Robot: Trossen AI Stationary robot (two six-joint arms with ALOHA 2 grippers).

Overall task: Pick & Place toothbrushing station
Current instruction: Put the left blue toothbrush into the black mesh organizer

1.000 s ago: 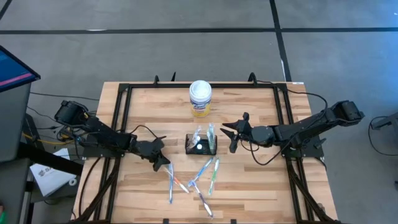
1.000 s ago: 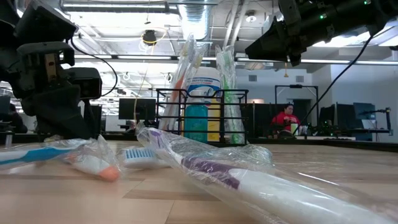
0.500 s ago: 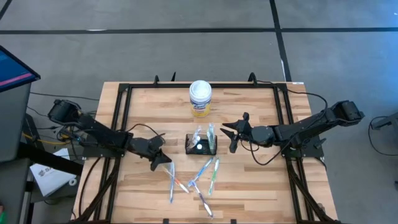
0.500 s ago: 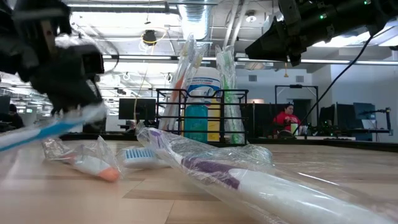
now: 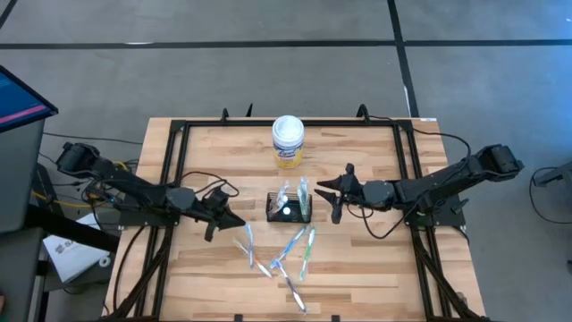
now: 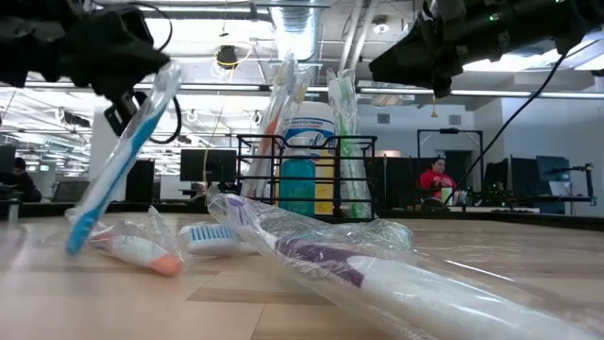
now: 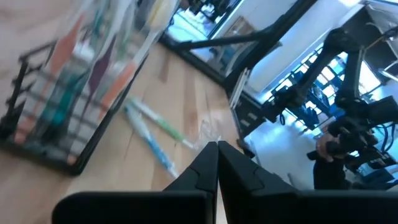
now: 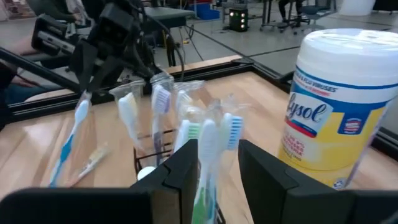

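- Left gripper [image 5: 222, 217] first: I see its fingers pressed together on a wrapped blue-handled toothbrush [image 6: 123, 156], which hangs tilted from it, handle end near the table [image 5: 357, 268] but whether it touches I cannot tell.
- Black wire-mesh holder [image 5: 289, 208] sits just to that gripper's right, near the middle of the table, apart from it.
- My right gripper [image 5: 332, 194] hovers on the holder's other side, close beside it, fingers spread part-way with nothing between them; its wrist camera looks straight at the holder [image 8: 155, 155].
- Right wrist view also shows the left gripper [image 8: 93, 74] beyond the holder with the blue toothbrush [image 8: 68, 140] dangling.
- Holder count: one. It stands upright and holds several wrapped toothbrushes [image 6: 283, 113] standing on end, heads up; I make out at least four heads from the right wrist view, though the wrappers blur the exact number.
- Loose toothbrushes [image 5: 295, 250] lie in a scatter on the table in front of the holder; from above I count about four wrapped ones, colours blue, green, orange and purple, some crossing each other.
- Low view puts a purple-handled wrapped one [image 6: 321, 255] nearest the camera.
- White canister [image 5: 288, 141] with a yellow label: one, upright, behind the holder toward the table's far edge, well apart from both grippers.
- Beyond the table, a person in red [image 6: 436, 179] sits in the room.
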